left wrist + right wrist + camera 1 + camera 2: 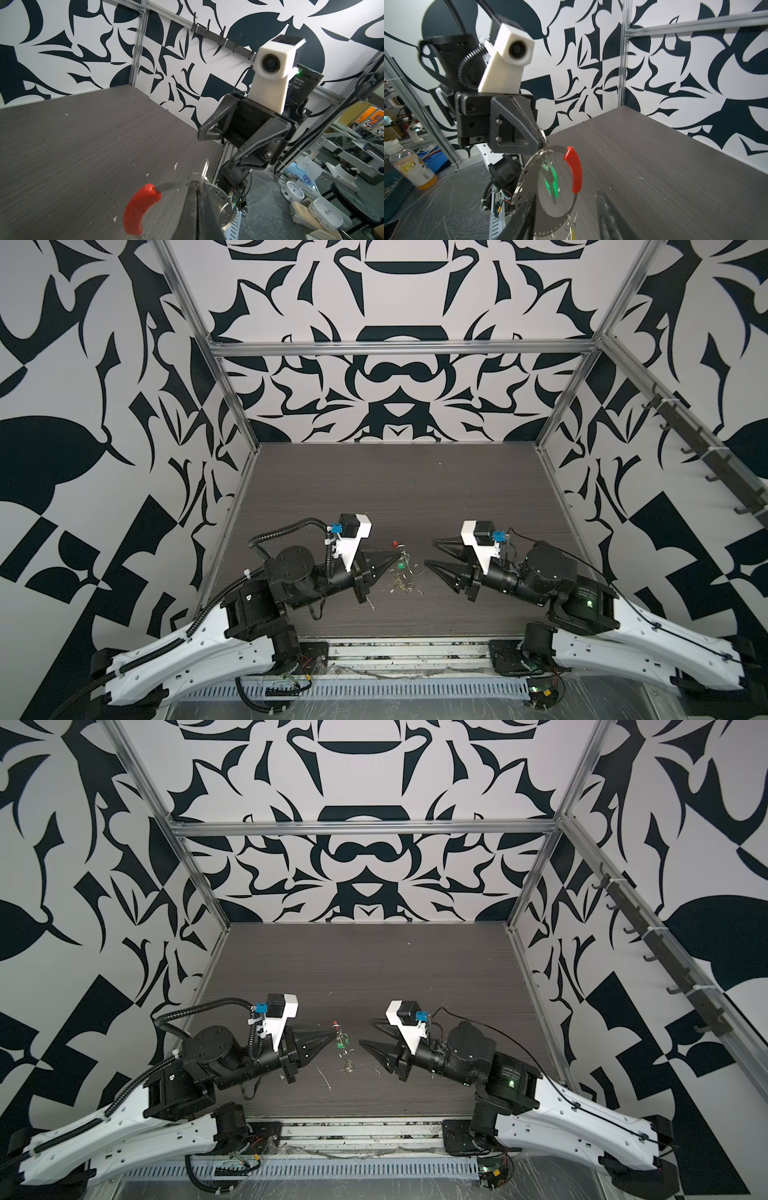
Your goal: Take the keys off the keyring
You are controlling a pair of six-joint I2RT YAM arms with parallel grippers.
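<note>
**Item:** keyring [527, 176], a flat perforated steel hoop with a curved glossy red plastic sleeve [574, 170]. It is held upright above the dark wood-grain bench [374, 489], mid-width and nearer the front edge.
**Left gripper** [540, 139]: clamped on the hoop's top.
**Green-tagged key** [551, 178]: hangs inside the hoop.
**Right gripper** [430, 552]: half-spread, empty, just beside.
**Step:** approach to the key. The next move likely calls for pinching the tag and sliding it towards the hoop's opening.

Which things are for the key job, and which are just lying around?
For the job: keyring, green-tagged key, yellow-tagged key, left gripper, right gripper.
Lying about: white flecks, orange bottle, clocks.
</note>
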